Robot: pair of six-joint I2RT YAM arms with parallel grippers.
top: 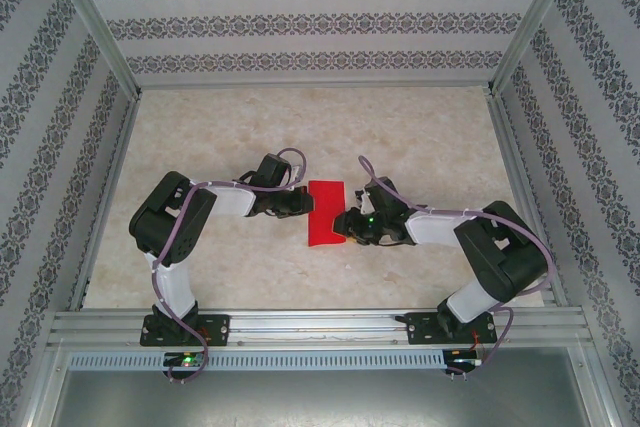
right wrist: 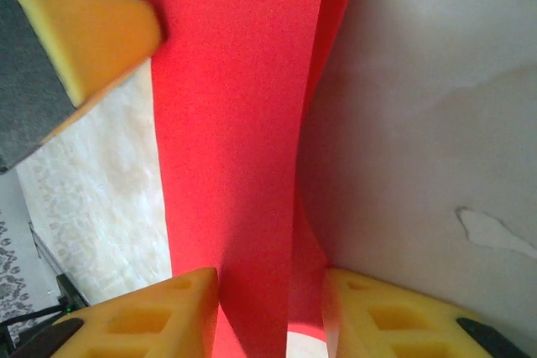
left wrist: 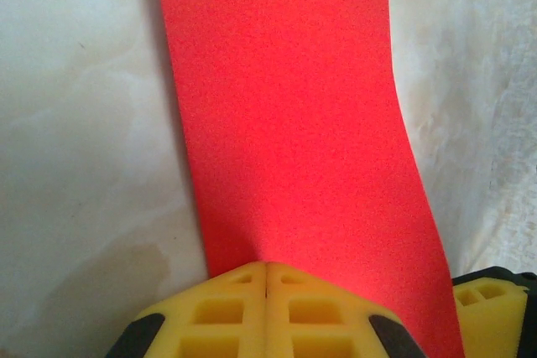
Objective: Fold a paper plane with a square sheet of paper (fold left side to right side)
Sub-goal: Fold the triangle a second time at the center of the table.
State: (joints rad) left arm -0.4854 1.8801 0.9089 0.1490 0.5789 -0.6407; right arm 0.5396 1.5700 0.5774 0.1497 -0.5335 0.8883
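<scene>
Left jaws clenched at the edge of the thin bright red square sheet of paper (top: pixel 325 215); right jaws parted, astride its raised fold. Sheet sits centrally on the pale marbled desk (top: pixel 300 127), ornament-striped walls (top: pixel 300 22) around.

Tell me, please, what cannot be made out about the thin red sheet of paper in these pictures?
- Top external: the thin red sheet of paper is too small to show creases; the left gripper and right gripper cover parts of its side edges.
- Left wrist: shut yellow fingers hide its near edge.
- Right wrist: the top and bottom edges cut off its ends.
</scene>
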